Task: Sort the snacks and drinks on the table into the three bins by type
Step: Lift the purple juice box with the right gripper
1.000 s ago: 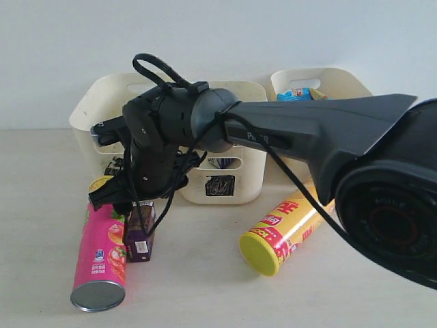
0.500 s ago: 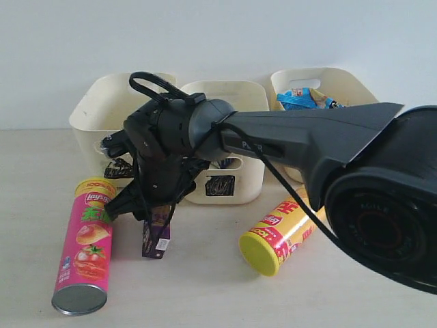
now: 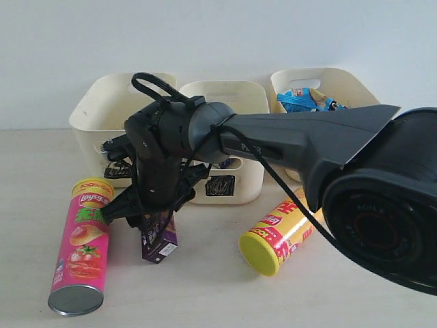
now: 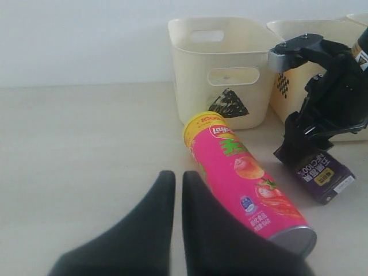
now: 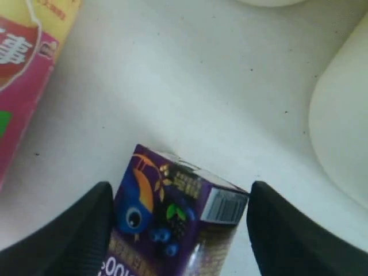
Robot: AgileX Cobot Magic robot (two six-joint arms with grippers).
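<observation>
One bird-printed purple carton (image 5: 167, 227), right pincer (image 5: 179, 188) closing

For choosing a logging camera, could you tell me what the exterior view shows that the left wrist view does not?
Exterior only: the yellow chip can with red band, and a blue-white crinkly bag in a cream plastic tub. Left wrist only: the left gripper, fingers together. Both: the pink chip can and the dark purple carton at the right gripper.
</observation>
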